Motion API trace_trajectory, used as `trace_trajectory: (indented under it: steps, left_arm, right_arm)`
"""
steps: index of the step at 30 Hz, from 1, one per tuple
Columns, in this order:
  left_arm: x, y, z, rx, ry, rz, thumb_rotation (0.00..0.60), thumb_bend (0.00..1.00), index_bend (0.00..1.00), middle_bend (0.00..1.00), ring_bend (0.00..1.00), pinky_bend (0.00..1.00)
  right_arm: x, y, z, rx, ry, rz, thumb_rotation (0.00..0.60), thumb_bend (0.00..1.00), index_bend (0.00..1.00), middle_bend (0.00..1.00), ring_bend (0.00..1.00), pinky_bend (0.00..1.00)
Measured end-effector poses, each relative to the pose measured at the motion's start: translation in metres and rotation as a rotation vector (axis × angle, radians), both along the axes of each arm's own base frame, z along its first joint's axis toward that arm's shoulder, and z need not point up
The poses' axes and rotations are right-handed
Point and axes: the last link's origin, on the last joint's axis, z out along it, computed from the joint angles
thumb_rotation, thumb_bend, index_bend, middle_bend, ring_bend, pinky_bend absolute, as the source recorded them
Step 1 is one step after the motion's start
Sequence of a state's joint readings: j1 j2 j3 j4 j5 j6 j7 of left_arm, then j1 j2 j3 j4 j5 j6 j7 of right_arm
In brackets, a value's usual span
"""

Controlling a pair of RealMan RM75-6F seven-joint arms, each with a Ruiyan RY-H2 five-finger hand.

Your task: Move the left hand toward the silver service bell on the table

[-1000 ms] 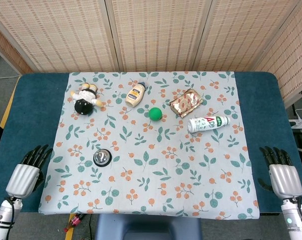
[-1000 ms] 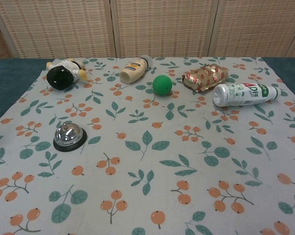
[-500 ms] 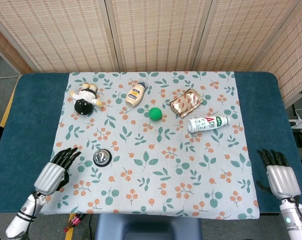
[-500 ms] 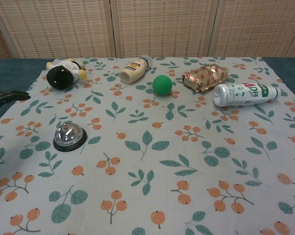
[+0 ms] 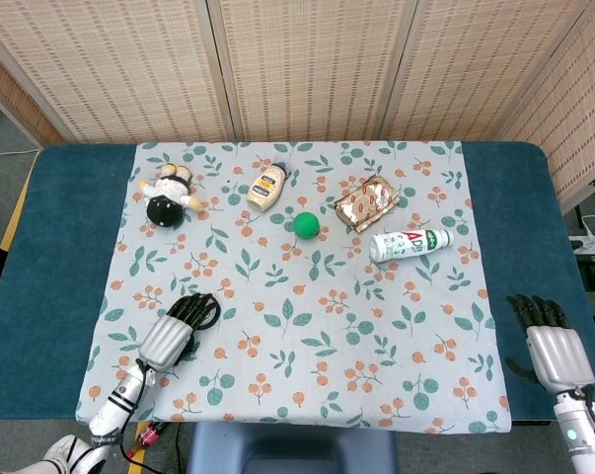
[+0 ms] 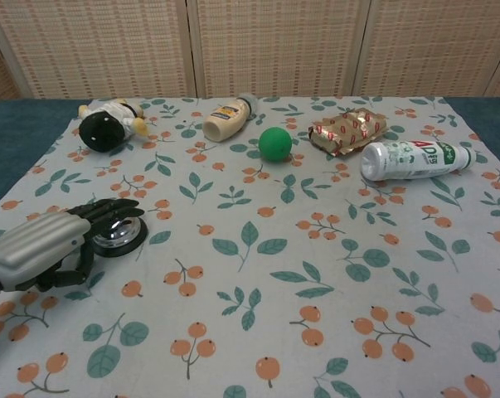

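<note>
The silver service bell (image 6: pixel 123 237) on its black base stands at the front left of the flowered cloth (image 5: pixel 307 336). My left hand (image 6: pixel 44 244) lies palm down just above the cloth, and its dark fingers (image 6: pixel 109 211) reach over the bell's top; contact cannot be told. From the head camera, the left hand (image 5: pixel 172 333) covers the bell almost fully. It holds nothing and its fingers are slightly apart. My right hand (image 5: pixel 557 348) rests open at the table's front right edge, far from the bell, and only the head view shows it.
Along the back of the cloth lie a plush toy (image 5: pixel 169 195), a squeeze bottle (image 5: pixel 267 187), a green ball (image 5: pixel 306 225), a foil packet (image 5: pixel 367 201) and a white bottle (image 5: pixel 409 243) on its side. Blue table surface (image 5: pixel 60 247) borders the cloth.
My left hand has travelled right and forward from the table's left edge onto the cloth until its fingers reach over the bell. The right hand has barely moved.
</note>
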State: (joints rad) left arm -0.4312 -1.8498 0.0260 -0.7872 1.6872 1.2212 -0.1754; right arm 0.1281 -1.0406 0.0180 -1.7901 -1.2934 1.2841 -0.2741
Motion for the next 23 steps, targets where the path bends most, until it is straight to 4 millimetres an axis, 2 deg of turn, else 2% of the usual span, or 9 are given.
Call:
trace_trajectory:
  steps: [3,7,13,18,23]
  left_arm:
    - [-0.004,0.001,-0.003,-0.003,0.006,0.009,0.600,1.00,0.00,0.00,0.00,0.11]
    - [-0.002,0.002,0.003,0.023,-0.013,-0.004,0.600,1.00,0.00,0.00,0.00,0.11]
    - [0.006,0.001,0.031,0.103,-0.054,-0.067,0.600,1.00,0.00,0.00,0.00,0.11]
    - [0.000,-0.008,0.069,0.128,-0.016,-0.077,0.600,1.00,0.00,0.00,0.00,0.13]
    - [-0.030,-0.027,0.124,0.188,0.080,0.016,0.600,1.00,0.07,0.05,0.00,0.16]
  right_arm:
    - [0.000,0.000,0.000,0.002,0.002,0.001,0.600,0.15,0.09,0.05,0.00,0.05]
    - [0.000,0.001,-0.002,0.011,0.001,-0.001,0.600,0.15,0.09,0.05,0.00,0.05]
    - [0.000,-0.001,-0.002,0.014,-0.005,0.000,0.600,0.15,0.09,0.05,0.00,0.05]
    - [-0.001,-0.003,-0.003,0.019,-0.008,-0.008,0.600,0.15,0.09,0.05,0.00,0.05]
    - [-0.001,-0.003,-0.006,0.020,-0.002,0.000,0.600,0.15,0.09,0.05,0.00,0.05]
